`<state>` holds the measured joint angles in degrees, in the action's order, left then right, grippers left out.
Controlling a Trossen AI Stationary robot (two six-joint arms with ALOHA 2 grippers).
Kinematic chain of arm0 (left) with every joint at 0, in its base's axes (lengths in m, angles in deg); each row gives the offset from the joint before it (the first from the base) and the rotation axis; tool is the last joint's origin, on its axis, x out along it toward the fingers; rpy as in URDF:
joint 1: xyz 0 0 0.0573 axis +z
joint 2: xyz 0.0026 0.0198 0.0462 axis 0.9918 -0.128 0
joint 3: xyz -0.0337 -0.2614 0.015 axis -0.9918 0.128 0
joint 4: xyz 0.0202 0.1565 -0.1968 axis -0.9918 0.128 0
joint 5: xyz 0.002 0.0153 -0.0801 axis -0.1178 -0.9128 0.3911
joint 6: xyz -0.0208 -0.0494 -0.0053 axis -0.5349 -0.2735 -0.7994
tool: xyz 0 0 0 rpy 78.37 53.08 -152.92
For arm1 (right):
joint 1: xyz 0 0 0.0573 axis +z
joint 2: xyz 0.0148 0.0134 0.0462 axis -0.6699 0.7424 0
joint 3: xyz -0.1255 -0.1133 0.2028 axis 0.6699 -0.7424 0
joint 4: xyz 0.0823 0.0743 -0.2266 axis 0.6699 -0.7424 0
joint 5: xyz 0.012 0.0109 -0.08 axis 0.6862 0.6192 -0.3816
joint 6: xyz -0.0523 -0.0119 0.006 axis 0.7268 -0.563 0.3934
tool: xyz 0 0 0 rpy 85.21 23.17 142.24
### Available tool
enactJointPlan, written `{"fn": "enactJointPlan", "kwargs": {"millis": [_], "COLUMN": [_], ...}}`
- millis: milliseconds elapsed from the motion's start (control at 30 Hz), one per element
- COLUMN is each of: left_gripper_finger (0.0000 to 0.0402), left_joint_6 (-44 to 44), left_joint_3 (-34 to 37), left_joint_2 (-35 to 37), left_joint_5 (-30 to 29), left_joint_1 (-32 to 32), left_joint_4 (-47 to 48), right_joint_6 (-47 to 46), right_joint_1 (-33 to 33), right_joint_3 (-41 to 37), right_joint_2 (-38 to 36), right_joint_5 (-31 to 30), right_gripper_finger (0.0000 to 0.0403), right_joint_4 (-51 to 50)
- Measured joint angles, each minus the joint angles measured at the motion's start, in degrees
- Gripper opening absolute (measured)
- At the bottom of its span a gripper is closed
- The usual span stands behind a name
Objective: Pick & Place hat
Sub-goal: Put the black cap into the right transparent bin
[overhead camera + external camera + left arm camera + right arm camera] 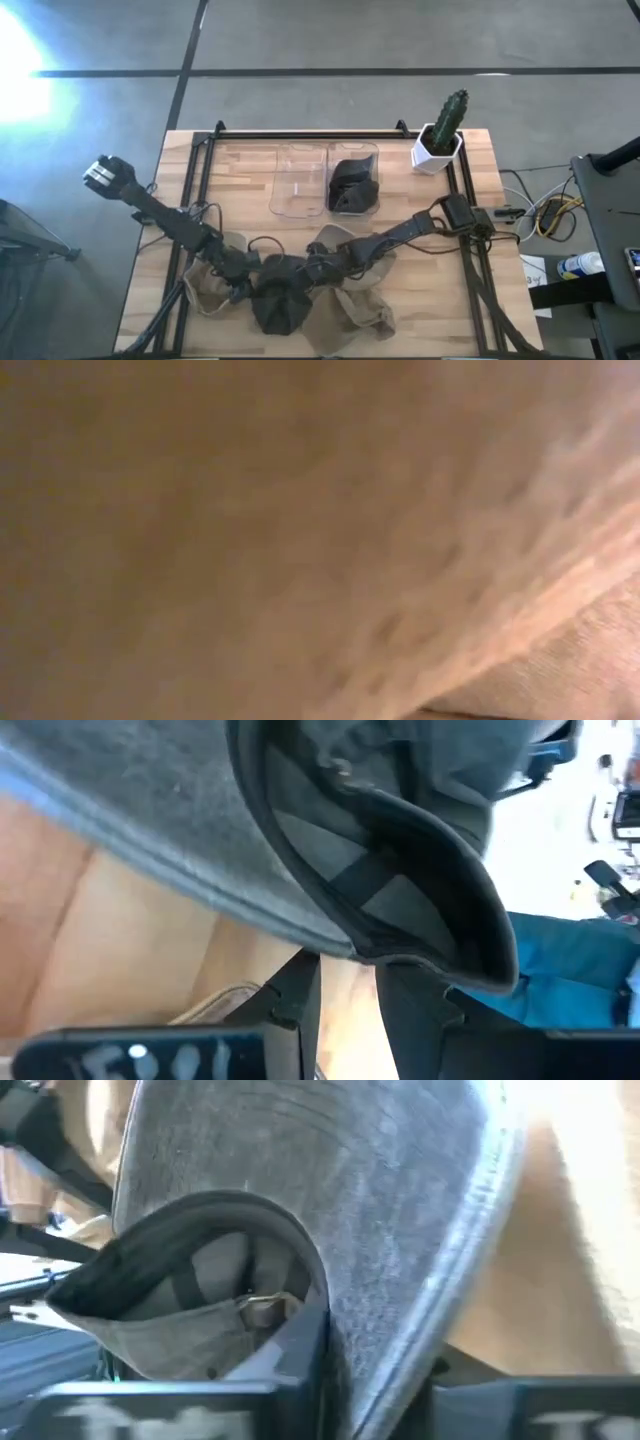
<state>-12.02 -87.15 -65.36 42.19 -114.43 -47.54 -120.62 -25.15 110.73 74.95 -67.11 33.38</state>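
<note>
A dark grey cap (280, 305) sits at the table's near middle, between tan hats. My left gripper (256, 276) comes at it from the left and my right gripper (310, 272) from the right, and the right one is closing on it while the left is part open. The left wrist view shows the cap's (400, 870) hollow inside and its sweatband. The right wrist view shows the cap's (300, 1200) brim and the crown's opening. Another dark hat (354, 186) lies in the right one of two clear bins. My left gripper (350, 995) has its two fingers apart at the cap's edge, both outside the crown. It comes slanting down from the table's left. My right gripper (365, 1375) pinches the cap's edge where brim meets crown (335, 1315), coming from the table's right. In the high view the cap lies on or just above the tan hats.
Tan hats lie around the cap: one left (205, 290), two right (362, 308). An empty clear bin (298, 182) stands at the far middle. A cactus in a white pot (440, 135) stands at the far right corner. Tan cloth (300, 540) fills the low view.
</note>
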Motion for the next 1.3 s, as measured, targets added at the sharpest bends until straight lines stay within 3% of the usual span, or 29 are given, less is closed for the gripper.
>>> {"fn": "enactJointPlan", "kwargs": {"millis": [100,300,433,567,700,800,933,1300], "left_gripper_finger": [0.0092,0.0092,0.0092,0.0092,0.0092,0.0092,0.0092,0.0092], "left_joint_6": [-0.8,-4.2,-0.8,5.9,10.7,12.1,11.7,8.1], "left_joint_3": [0.0,-2.9,-6.8,-9.7,-10.1,-10.1,-10.1,-9.9], "left_joint_2": [2.0,8.4,12.9,16.5,19.3,20.9,22.0,21.1], "left_joint_5": [0.4,-1.9,-4.3,-8.3,-14.0,-19.1,-23.5,-23.5], "left_joint_1": [-0.1,-0.1,0.0,0.0,0.2,0.6,1.5,2.2], "left_joint_4": [0.0,0.2,0.0,0.8,1.6,6.0,12.2,19.4], "right_joint_6": [3.3,11.4,15.3,14.8,7.9,2.8,4.0,15.7], "right_joint_1": [0.1,0.5,0.4,0.2,-0.3,-3.1,-8.3,-27.3], "right_joint_3": [1.8,4.5,4.6,4.5,4.8,4.8,4.7,4.0], "right_joint_2": [-1.3,-8.1,-15.3,-22.9,-30.2,-33.6,-34.8,-29.2], "right_joint_5": [-3.0,-10.8,-15.0,-26.0,-41.1,-45.4,-44.2,-17.9], "right_gripper_finger": [0.002,0.0017,0.0017,0.0016,0.0016,0.0016,0.0016,0.0015], "right_joint_4": [-1.4,-12.0,-18.6,-28.6,-43.4,-55.1,-63.0,-64.1]}}
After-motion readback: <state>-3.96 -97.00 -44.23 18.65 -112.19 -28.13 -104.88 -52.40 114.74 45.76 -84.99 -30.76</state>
